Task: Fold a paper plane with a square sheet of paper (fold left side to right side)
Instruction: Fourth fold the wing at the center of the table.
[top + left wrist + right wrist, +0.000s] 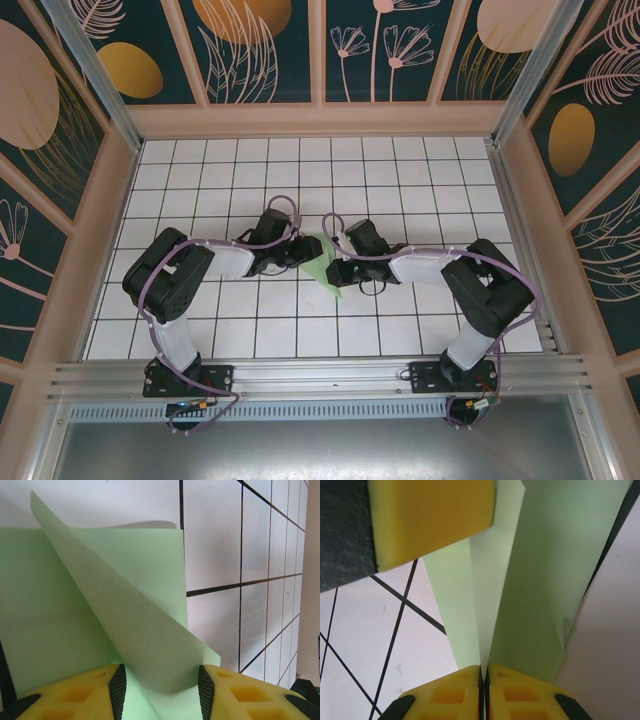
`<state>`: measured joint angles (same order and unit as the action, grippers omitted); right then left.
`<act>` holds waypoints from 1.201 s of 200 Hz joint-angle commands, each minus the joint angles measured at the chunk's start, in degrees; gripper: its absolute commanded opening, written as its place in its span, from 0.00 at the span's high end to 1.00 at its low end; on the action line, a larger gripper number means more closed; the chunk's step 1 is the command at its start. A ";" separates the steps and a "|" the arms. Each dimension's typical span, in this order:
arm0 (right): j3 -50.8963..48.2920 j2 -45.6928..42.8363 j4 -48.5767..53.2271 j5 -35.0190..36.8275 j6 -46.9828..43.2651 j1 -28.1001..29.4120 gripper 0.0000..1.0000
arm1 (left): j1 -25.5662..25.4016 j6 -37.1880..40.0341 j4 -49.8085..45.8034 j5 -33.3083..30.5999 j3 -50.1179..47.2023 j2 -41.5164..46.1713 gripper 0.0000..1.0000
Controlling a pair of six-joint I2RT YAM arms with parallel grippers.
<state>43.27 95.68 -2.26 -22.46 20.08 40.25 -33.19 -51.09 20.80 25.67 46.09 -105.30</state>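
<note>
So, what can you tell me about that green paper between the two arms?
The green paper is thin, pale and matte, folded into long overlapping flaps with sharp creases, narrowing to a point toward the arms' bases. It sits mid-table over the white tiles. The right gripper pinches a creased edge; a slanting flap stands between the left gripper's open fingers.

The left arm [200,265] and right arm [440,268] crowd the paper [325,272] mid-table; far tiles [300,170] lie open up to the wall [320,120].
</note>
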 commanded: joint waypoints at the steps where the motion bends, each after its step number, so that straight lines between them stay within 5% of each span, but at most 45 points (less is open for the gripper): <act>1: -0.29 0.89 -1.18 -1.27 0.31 -0.35 0.86 | -0.34 1.43 -2.81 -1.50 0.70 -1.95 0.54; 145: -0.73 -6.23 -1.56 -5.01 1.02 -3.69 0.60 | -0.38 1.78 -3.83 -2.49 0.36 -2.02 0.54; 240: 2.85 -0.61 -2.79 -9.18 2.51 -6.93 0.58 | -0.31 1.87 -3.82 -2.64 0.06 -1.67 0.54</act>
<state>43.79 92.68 -3.05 -29.26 21.61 33.34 -33.26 -51.07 20.53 25.06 46.48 -105.54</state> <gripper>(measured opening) 0.418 0.457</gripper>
